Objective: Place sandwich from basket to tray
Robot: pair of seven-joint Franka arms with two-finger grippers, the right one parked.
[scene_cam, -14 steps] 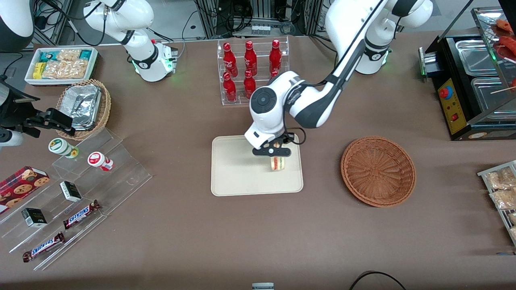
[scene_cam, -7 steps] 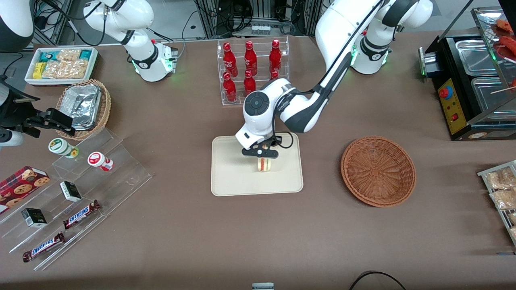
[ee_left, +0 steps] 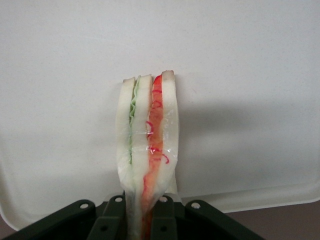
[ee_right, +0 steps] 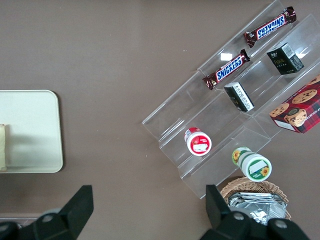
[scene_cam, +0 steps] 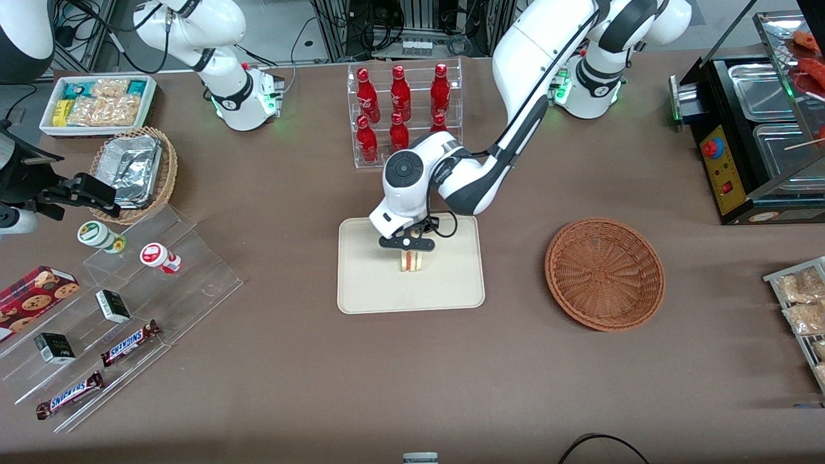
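Hand [scene_cam: 408, 251] grips sandwich [scene_cam: 408, 261] (mid-tray [scene_cam: 367, 290]).

Brown table [scene_cam: 290, 361], tray [scene_cam: 367, 290], basket [scene_cam: 604, 274], bottle rack [scene_cam: 403, 116], clear stepped shelf [scene_cam: 193, 283], gripper [scene_cam: 408, 256] above tray

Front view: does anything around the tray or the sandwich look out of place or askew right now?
Nothing stands out. The gripper is shut on the clear-wrapped triangular white-bread sandwich, holding it over the flat cream-beige rectangular tray. The round reddish-brown wicker basket sits empty and upright on the table, toward the working arm's end.
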